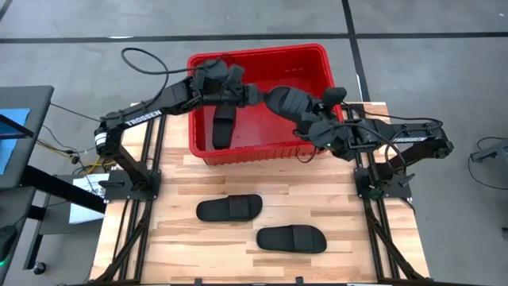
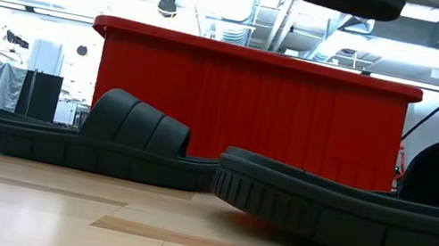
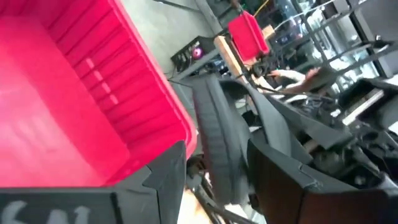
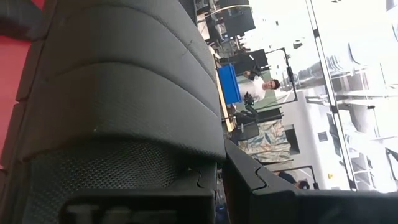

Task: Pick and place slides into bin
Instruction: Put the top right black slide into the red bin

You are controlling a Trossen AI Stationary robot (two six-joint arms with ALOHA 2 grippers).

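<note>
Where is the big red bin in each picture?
High view: the red bin sits at top centre, at the table's far edge.
Low view: the bin's red wall fills the middle, behind two slides.
Left wrist view: its inside and rim fill the picture's left.
Right wrist view: only a red sliver at the left edge.
Shared landmark: the bin's thick rim.

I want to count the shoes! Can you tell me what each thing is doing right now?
bin: upright on the table, open top.
slide inside the bin: lying on the bin floor.
held slide: in the air above the bin.
near-left slide: flat on the table.
near-right slide: flat on the table.
right gripper: shut on the held slide.
left gripper: above the bin, beside the held slide.
</note>
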